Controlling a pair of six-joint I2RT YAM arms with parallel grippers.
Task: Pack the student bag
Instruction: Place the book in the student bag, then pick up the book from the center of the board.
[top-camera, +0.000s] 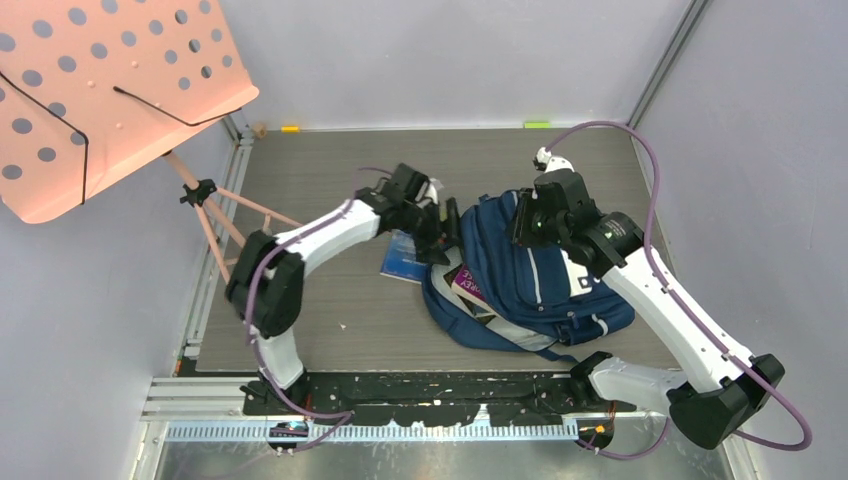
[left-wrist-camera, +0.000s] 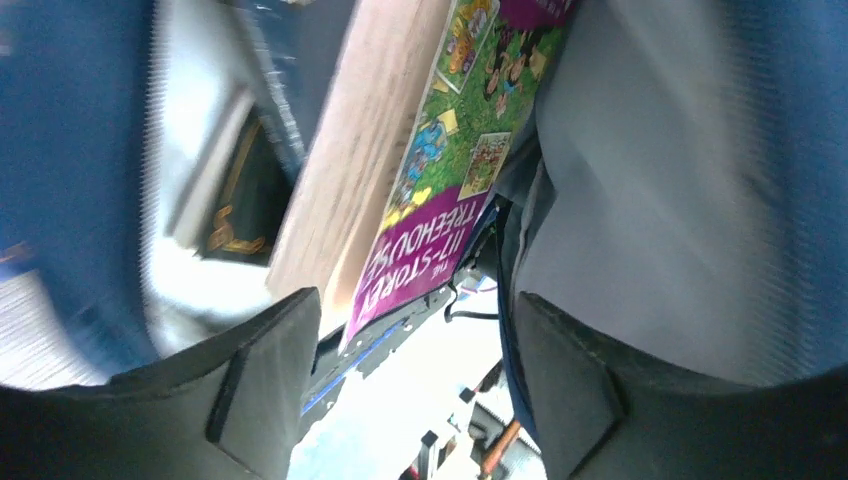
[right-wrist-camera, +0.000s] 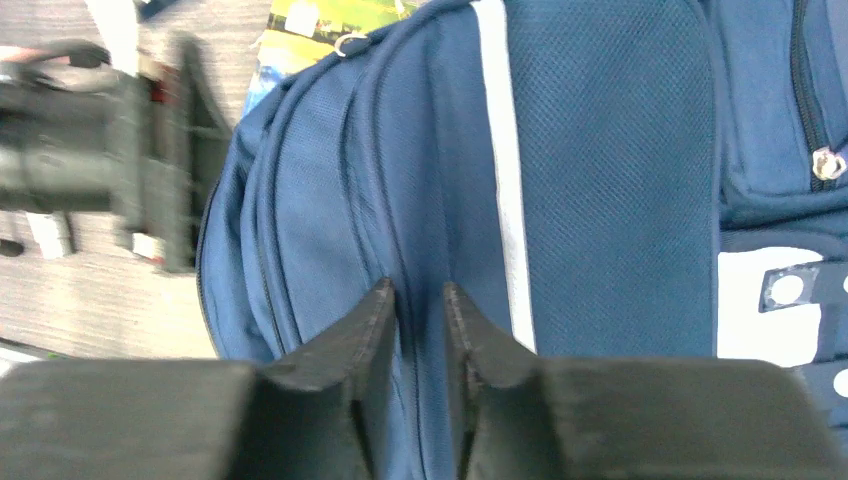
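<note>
The student bag (top-camera: 520, 280) lay on the table (top-camera: 330, 330), four o'clock of centre. At its nine o'clock mouth, my left gripper (left-wrist-camera: 412, 300) stood spread before a purple book (left-wrist-camera: 440, 200). At twelve, my right gripper (right-wrist-camera: 418, 290) nearly closed over a seam; I couldn't tell if it gripped.

Left claw (left-wrist-camera: 412, 310) reaching forward, jaws spread wide, right claw (right-wrist-camera: 418, 292) raised, seemingly almost closed.

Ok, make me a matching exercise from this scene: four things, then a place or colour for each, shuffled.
1 student bag
2 purple book
3 blue book
4 perforated stand

A flat on the table beside the bag
B salmon pink
C navy, white stripes
D inside the bag's opening

Pairs: 1-C, 2-D, 3-A, 4-B
</note>
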